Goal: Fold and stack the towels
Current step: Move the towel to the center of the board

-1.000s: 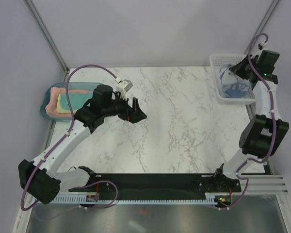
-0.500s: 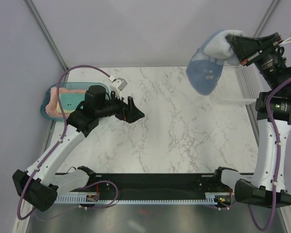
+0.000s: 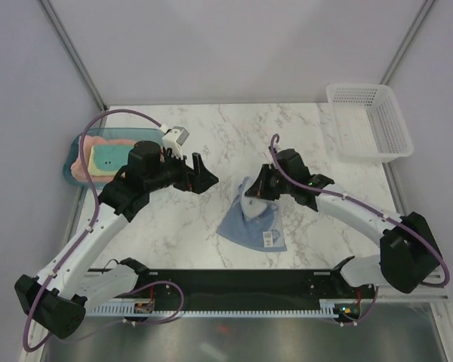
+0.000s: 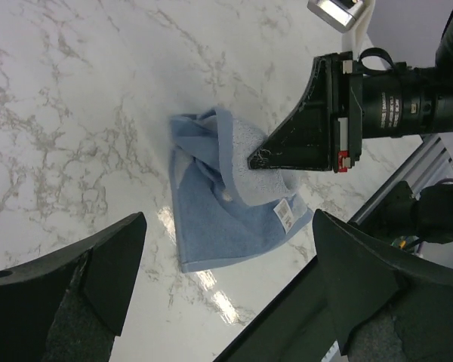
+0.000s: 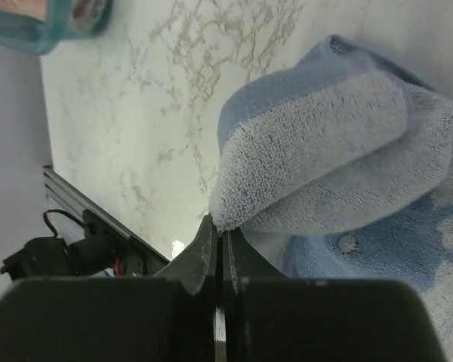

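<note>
One towel, the light blue one (image 3: 253, 226), lies crumpled mid-bench (image 3: 309, 136), with its raised edge clamped in your right tool (image 3: 249, 194). The left tool (image 3: 205, 175) hangs wide apart nearby. Spreading seems the step in hand; next, you should let go of the towel with the right tool.

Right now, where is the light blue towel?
Top view: the light blue towel lies centre-front on the marble table, a corner pinched in the right pincer.

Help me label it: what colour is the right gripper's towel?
The towel is light blue, clearest in the left wrist view.
</note>
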Controlling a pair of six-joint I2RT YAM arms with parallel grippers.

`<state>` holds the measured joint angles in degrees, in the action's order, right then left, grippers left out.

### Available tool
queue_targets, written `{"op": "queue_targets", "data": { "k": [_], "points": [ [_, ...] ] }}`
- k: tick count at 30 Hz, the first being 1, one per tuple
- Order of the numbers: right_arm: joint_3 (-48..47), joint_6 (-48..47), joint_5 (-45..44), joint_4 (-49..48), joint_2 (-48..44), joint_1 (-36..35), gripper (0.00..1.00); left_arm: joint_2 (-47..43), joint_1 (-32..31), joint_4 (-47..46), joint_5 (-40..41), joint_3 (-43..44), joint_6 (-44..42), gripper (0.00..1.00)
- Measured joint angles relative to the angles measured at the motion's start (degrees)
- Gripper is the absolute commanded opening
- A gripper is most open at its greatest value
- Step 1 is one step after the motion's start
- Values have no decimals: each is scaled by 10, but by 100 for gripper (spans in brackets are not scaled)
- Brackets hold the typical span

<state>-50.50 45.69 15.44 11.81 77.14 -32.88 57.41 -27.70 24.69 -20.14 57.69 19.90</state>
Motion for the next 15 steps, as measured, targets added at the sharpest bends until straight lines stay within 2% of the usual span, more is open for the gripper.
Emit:
{"op": "queue_targets", "data": {
  "k": [4,7,12,15],
  "points": [
    [-9,-9,-42,1,43,-45,35,16,2,11,37,-9,12,98],
    [-34,-26,-60,3,70,-47,46,37,7,13,64,-9,31,98],
    [-95,-60,-59,21,83,-20,52,68,13,12,85,-10,54,97],
    [-117,-80,-50,20,83,14,52,93,14,2,79,-11,60,95]
  ]
}}
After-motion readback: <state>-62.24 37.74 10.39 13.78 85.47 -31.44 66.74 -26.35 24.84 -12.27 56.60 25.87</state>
